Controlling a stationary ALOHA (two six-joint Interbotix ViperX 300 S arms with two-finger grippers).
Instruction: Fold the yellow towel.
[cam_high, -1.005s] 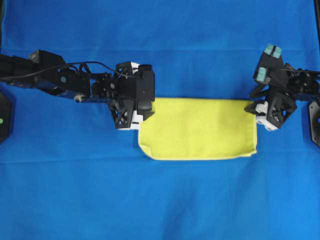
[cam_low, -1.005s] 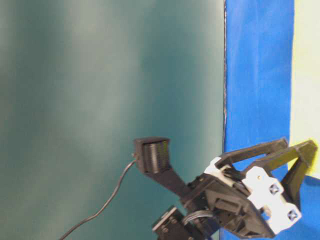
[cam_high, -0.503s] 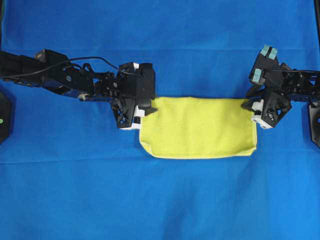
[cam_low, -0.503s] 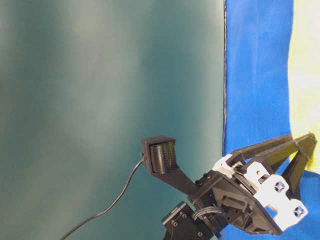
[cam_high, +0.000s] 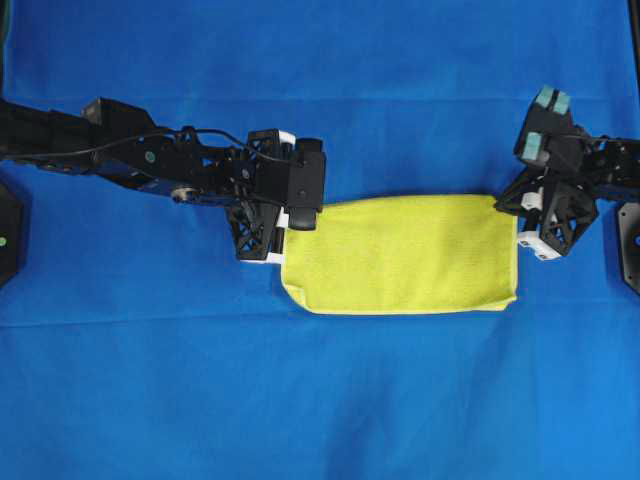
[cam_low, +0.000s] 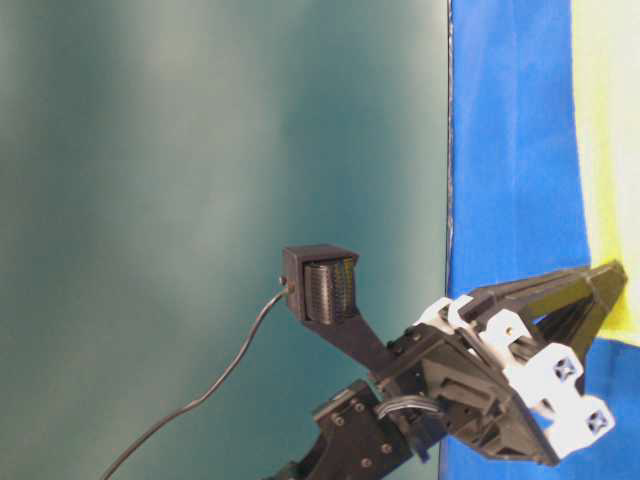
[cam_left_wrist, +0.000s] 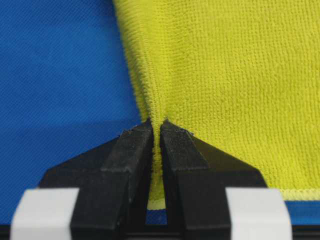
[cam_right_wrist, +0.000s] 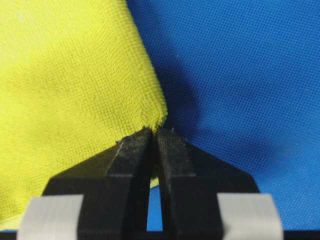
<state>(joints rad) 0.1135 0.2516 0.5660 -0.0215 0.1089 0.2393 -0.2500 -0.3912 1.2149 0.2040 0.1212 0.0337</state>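
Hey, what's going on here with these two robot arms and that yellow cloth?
Two robot arms are gripping the yellow towel, which lies folded into a rectangle on a blue table cover. The left gripper is shut on the towel's left end, and the right gripper is shut on its right corner. Neither end looks lifted much yet.

yellow towel (cam_high: 400, 255): one, folded to a long rectangle
blue table cover (cam_high: 320, 400): one sheet, under everything
robot arms: two, one entering from each side
left gripper (cam_left_wrist: 156, 131): one, both fingers pinched on the towel's edge
right gripper (cam_right_wrist: 152, 134): one, both fingers pinched on a towel corner
black cable (cam_low: 200, 400): one seen, table-level view
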